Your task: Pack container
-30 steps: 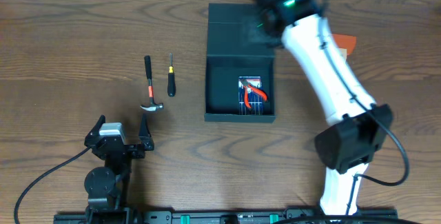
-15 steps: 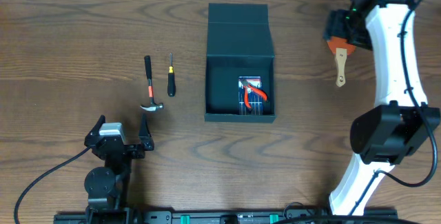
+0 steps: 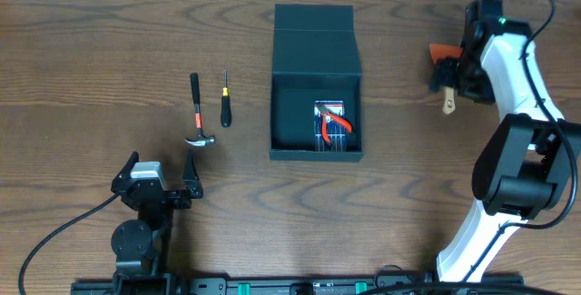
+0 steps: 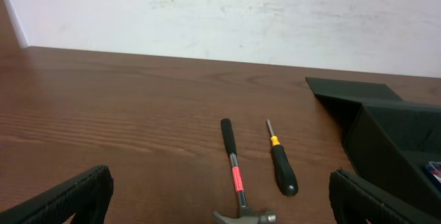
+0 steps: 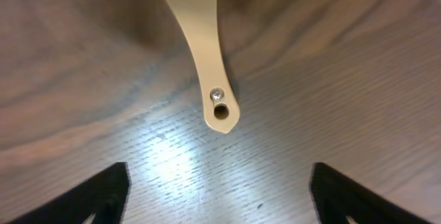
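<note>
The right gripper [image 5: 220,195] is now hovering over the tan-handled tool [image 3: 448,103] at the far right, having swung away from the container [image 3: 313,45]. Its jaws are standing apart, empty, so a pickup appears next. The container is lying open mid-counter [image 3: 91,41], red pliers [image 3: 332,122] inside. The left gripper [image 3: 162,170] is idling, jaws apart, near the hammer [image 3: 197,113] and screwdriver [image 3: 225,100]. Nothing is obstructing the tool.

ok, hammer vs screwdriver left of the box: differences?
The red-banded claw hammer is longer than the black-handled, yellow-collared screwdriver. The hammer's black grip lies at the far end, steel head nearer the robot; the screwdriver's handle lies nearer, tip pointing away. Both lie flat, roughly parallel, on the wooden table, outside the dark cardboard box.
</note>
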Motion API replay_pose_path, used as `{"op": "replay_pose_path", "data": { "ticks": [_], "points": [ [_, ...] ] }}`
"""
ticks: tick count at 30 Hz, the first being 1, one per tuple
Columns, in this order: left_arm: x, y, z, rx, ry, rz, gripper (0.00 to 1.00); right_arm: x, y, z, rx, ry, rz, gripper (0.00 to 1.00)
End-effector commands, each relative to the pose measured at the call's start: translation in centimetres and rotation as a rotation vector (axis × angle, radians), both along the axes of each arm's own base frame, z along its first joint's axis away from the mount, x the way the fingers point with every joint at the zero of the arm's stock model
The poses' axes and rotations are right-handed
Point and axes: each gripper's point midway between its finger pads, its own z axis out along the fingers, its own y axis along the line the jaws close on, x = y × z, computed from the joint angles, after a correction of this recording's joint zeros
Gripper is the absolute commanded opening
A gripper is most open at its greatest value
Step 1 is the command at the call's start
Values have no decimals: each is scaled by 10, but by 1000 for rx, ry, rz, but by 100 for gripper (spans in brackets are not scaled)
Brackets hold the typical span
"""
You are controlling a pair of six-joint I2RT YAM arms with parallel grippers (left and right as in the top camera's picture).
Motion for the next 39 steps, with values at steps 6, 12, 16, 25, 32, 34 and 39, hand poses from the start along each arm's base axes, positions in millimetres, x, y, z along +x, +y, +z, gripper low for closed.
{"op": "replay_pose_path", "data": {
  "ticks": [6, 12, 16, 25, 32, 34, 39],
  "points": [
    [0, -3, -6, 5, 12, -14, 99, -17, 1, -22, -4, 52, 12, 99],
    [0, -3, -6, 5, 12, -14, 99, -17, 1, -22, -4, 52, 13, 99],
    [0, -3, -6, 5, 12, -14, 99, -18, 1, -22, -4, 53, 13, 99],
    [0, -2, -4, 8, 3, -12, 98, -17, 1, -22, -4, 52, 13, 99],
    [0, -5, 15, -45, -49, -22, 98, -17, 1, -22, -4, 52, 13, 99],
    [-2, -5, 19, -82, -23, -17, 98, -17, 1, -22, -4, 51, 13, 99],
    [-1, -1, 33, -84, 137, 13, 98, -17, 1, -22, -4, 52, 13, 99]
  ]
}}
